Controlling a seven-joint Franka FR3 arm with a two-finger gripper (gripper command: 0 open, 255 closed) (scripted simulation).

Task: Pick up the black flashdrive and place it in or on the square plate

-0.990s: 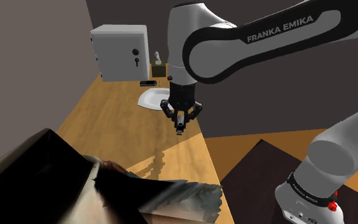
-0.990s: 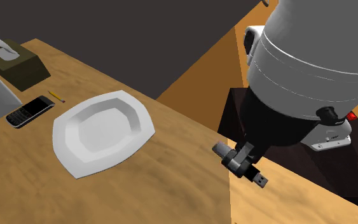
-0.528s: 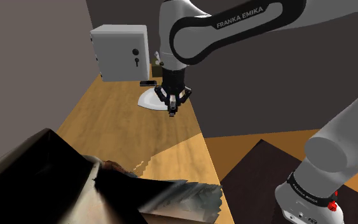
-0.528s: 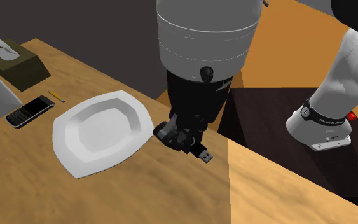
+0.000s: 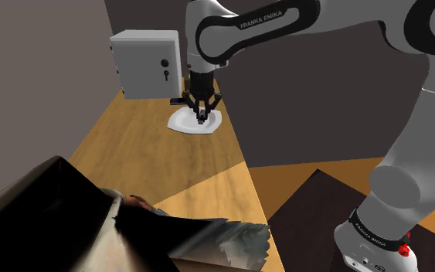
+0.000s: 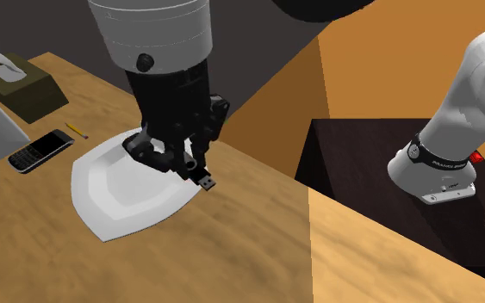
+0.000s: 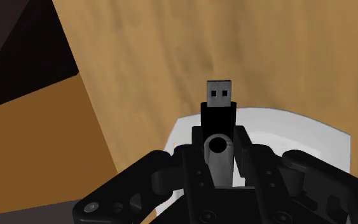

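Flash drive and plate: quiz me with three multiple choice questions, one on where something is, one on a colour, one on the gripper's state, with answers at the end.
1. Where is the drive?
A) lying by the phone
B) in the gripper, over the plate's rim
C) on the tissue box

2. What colour is the plate?
A) white
B) blue
C) red

3. What is the gripper's state?
A) open and empty
B) shut on nothing
C) shut on the drive

Answers:
1 B: in the wrist view the drive sticks out from the gripper with the plate's rim beneath it.
2 A: the plate shows white in every view.
3 C: the fingers clasp the drive's black body from both sides.
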